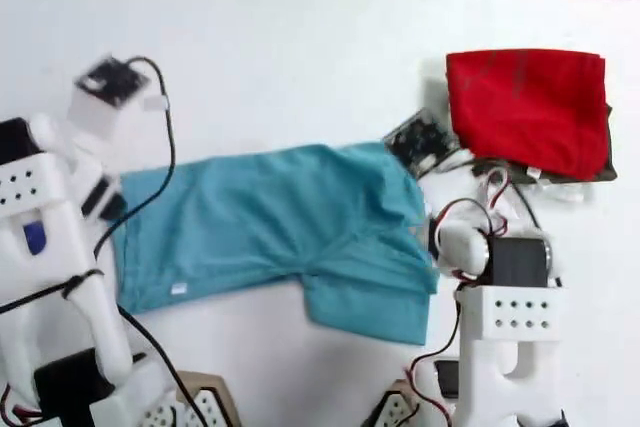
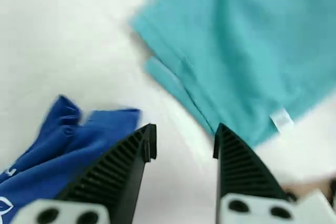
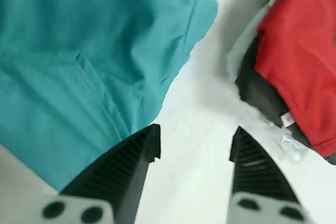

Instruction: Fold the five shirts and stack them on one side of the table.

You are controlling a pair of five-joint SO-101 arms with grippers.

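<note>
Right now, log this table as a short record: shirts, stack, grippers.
teal shirt: spread out mid-table, between the arms
stack: red shirt folded on a dark shirt, on the right arm's side
blue shirt: crumpled, apart from the teal one
left gripper: open, over the table by the teal hem
right gripper: open, between teal shirt and stack

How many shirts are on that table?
4: teal shirt spread mid-table; red shirt folded atop a dark shirt near the right arm; blue shirt by the left gripper. Others may be hidden.
</note>
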